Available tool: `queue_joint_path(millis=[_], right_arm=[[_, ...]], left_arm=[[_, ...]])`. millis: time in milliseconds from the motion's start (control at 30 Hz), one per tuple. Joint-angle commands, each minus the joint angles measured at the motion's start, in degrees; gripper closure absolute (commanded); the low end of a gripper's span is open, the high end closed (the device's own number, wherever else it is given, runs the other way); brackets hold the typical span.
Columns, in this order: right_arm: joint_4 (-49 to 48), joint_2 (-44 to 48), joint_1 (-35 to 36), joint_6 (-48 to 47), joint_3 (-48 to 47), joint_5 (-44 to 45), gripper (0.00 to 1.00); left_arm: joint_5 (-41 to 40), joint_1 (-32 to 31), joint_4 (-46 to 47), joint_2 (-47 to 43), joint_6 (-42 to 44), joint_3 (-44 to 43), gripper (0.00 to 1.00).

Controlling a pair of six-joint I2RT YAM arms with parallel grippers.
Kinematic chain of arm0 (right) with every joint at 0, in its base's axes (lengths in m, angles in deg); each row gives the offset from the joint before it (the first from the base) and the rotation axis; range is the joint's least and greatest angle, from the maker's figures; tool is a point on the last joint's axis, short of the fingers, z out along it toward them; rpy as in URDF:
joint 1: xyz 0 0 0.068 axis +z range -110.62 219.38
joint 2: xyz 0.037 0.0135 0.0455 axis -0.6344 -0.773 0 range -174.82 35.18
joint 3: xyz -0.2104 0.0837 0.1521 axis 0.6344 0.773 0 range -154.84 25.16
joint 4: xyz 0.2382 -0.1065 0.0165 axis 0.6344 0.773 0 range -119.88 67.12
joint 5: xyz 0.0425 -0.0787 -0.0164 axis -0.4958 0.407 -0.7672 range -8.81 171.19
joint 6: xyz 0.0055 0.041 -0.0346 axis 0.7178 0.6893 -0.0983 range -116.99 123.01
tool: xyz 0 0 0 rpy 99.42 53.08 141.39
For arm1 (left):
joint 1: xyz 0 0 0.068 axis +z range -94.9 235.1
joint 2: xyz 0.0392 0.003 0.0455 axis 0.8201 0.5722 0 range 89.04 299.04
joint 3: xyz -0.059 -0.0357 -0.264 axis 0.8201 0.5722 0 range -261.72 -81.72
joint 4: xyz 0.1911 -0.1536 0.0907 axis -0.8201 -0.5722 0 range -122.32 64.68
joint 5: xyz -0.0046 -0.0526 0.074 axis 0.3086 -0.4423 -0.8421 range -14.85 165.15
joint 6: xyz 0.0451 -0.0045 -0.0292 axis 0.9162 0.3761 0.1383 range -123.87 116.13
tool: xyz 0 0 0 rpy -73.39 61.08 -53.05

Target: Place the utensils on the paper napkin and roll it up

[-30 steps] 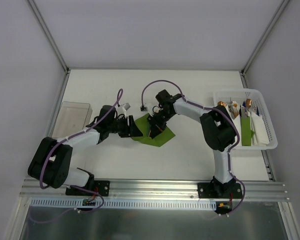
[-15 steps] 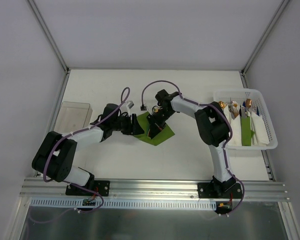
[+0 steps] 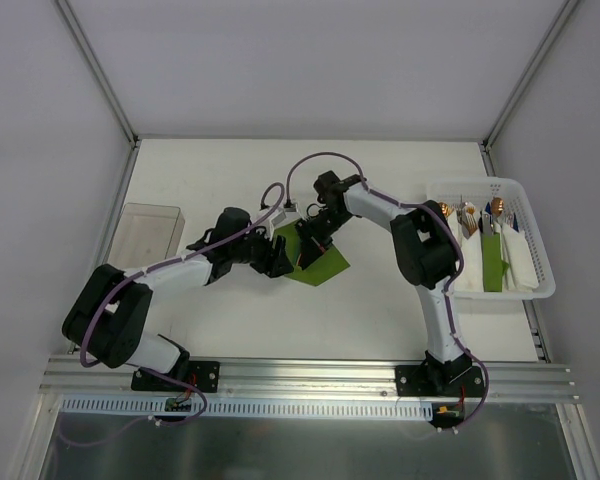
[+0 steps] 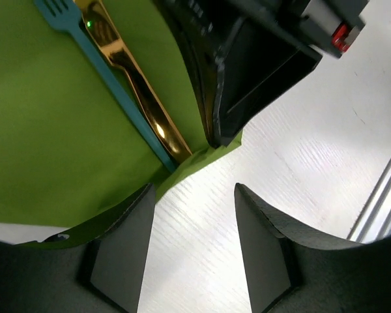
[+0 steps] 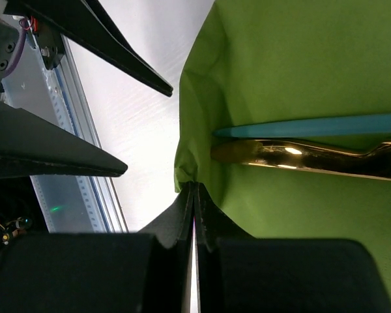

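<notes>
The olive-green paper napkin (image 3: 323, 264) lies at mid table. On it lie a gold utensil (image 4: 135, 83) and a teal fork (image 4: 111, 73), side by side; both also show in the right wrist view, the gold one (image 5: 313, 156) and the teal one (image 5: 313, 124). My right gripper (image 3: 308, 245) is shut on the napkin's edge (image 5: 194, 186), and the paper is bunched and lifted there. My left gripper (image 4: 192, 241) is open and empty over bare table at the napkin's edge (image 4: 52, 143), just left of the right gripper in the top view (image 3: 276, 256).
A white basket (image 3: 540, 290) at the right holds more utensils (image 3: 470, 215), white paper sheets and another green napkin (image 3: 492, 262). A clear plastic box (image 3: 148, 230) stands at the left. The metal rail (image 3: 300, 375) runs along the near edge.
My left gripper has moved right, up to the napkin's edge. My right gripper has shifted slightly back and right, still pinching the napkin, whose left side has lifted.
</notes>
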Motion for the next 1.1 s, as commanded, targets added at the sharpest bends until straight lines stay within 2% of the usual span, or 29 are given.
queue_joint_path(millis=[0,200,433,700,1067], right_arm=[[3.1,-0.9,0.0,-1.3,-2.9,-2.1,1.00],[4.0,-1.7,0.0,-1.3,-3.5,-2.4,1.00],[4.2,-2.2,0.0,-1.1,-3.9,-2.4,1.00],[4.3,-2.7,0.1,-0.8,-4.7,-2.5,1.00],[5.2,-2.7,-0.1,-1.3,-5.1,-2.5,1.00]], left_arm=[[-1.7,-1.1,-3.1,-1.4,10.6,-4.4,0.48],[-1.7,-1.3,-5.6,-1.3,19.4,-6.9,0.49],[3.6,-1.4,-9.1,-1.1,28.3,-7.8,0.49],[7.0,-1.8,-9.2,0.6,31.2,-8.6,0.48],[7.6,-3.2,-10.6,5.6,35.4,-12.1,0.53]])
